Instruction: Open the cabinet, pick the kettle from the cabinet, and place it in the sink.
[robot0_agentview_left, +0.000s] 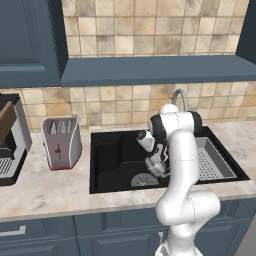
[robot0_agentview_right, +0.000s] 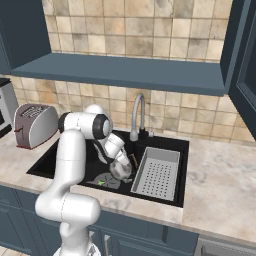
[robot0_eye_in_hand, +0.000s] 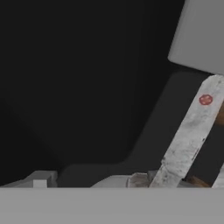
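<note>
The claw (robot0_agentview_right: 116, 159) hangs low inside the sink (robot0_agentview_right: 60, 160), its jaws apart and right over the kettle (robot0_agentview_right: 120, 170); whether they press the kettle's handle or stand just free of it I cannot tell, since the arm hides that spot. The kettle sits on the black sink floor close to the round drain (robot0_agentview_right: 105, 180), just beside the grey strainer tray (robot0_agentview_right: 157, 175), with the tap (robot0_agentview_right: 137, 112) behind it. It looks placed, so the job seems near done. As a thing to handle I'd judge it rigid, smooth and slippery on its shiny body, fairly light if empty; the arched brown-topped handle is the sensible hold. A toaster (robot0_agentview_left: 61, 142) stands on the counter (robot0_agentview_left: 45, 192), well apart.
</note>
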